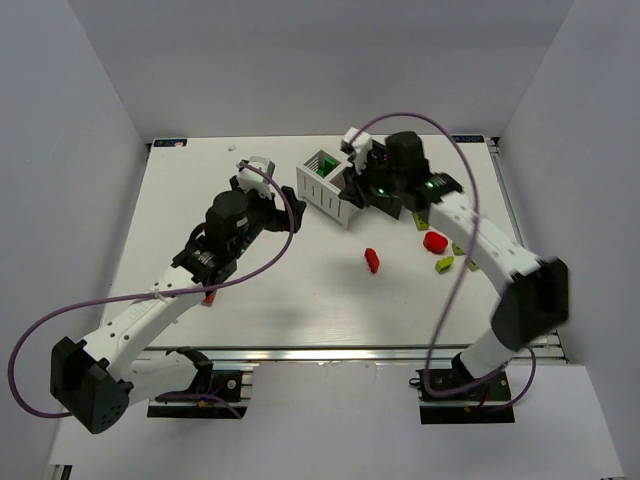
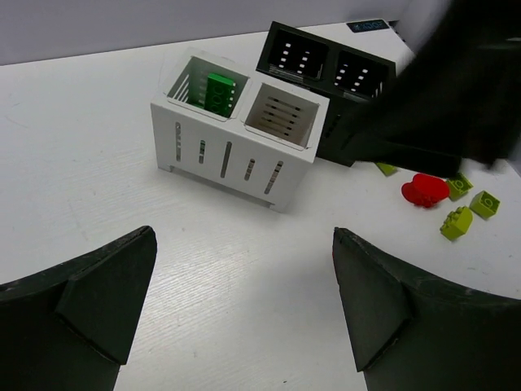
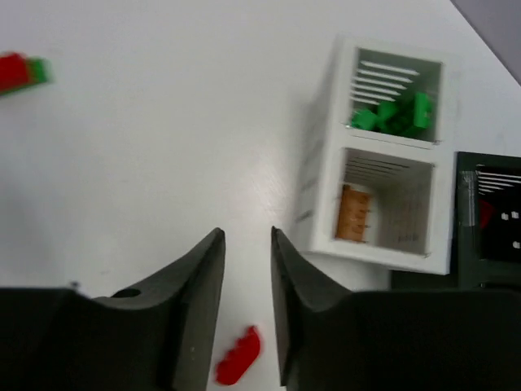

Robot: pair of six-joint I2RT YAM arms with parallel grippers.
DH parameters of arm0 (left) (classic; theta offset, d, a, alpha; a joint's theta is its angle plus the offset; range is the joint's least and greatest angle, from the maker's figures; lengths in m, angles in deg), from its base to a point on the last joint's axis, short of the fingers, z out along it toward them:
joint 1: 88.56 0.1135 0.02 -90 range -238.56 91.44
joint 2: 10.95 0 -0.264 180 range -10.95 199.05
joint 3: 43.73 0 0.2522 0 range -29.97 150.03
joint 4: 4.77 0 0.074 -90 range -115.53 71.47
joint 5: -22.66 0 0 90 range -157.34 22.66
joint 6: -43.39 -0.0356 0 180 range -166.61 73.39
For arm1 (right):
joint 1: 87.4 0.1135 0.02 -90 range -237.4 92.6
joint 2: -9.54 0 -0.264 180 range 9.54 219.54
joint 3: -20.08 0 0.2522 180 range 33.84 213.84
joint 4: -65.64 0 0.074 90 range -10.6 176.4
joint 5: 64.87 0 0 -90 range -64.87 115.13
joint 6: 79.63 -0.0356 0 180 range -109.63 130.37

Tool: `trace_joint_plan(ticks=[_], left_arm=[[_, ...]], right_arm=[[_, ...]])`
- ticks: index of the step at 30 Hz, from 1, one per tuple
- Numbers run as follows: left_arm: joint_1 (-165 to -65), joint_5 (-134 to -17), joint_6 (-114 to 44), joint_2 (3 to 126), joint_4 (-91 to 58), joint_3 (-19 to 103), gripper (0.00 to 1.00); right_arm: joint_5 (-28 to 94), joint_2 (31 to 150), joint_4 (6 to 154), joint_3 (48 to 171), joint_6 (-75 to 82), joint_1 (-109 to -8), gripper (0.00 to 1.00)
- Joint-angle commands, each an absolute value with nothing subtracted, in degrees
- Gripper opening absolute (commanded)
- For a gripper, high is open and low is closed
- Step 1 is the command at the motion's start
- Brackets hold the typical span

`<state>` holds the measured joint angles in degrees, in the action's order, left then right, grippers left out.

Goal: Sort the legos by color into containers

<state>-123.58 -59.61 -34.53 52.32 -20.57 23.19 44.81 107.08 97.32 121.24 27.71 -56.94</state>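
The left jaws stand wide with nothing between them, pointed across the counter (image 2: 89, 155) at the white bin (image 2: 213, 153). I see the right jaws narrow (a slim gap, empty) above the counter just beside that bin. Dark green bricks (image 2: 217, 88) lie in one of its compartments, and an orange-brown plate (image 3: 354, 213) leans in the other. The black bin (image 2: 332, 63) sits just behind it. One red brick (image 1: 371, 260) lies alone on the counter. Another red piece (image 2: 425, 190) and yellow-green bricks (image 2: 457, 221) lie near the black bin.
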Motion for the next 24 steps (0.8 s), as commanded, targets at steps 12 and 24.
trace_joint_plan(ticks=[12, 24], left_arm=[[-123.45, -43.44, -36.76, 55.49, -36.96, 30.92, 0.36], [-117.66, -32.01, -32.02, 59.44, -47.09, 24.96, 0.94]], right_arm=[[61.87, 71.42, 100.67, 87.19, 36.56, -56.20, 0.10], [56.78, 76.34, 102.61, 86.49, 41.39, -51.63, 0.71]])
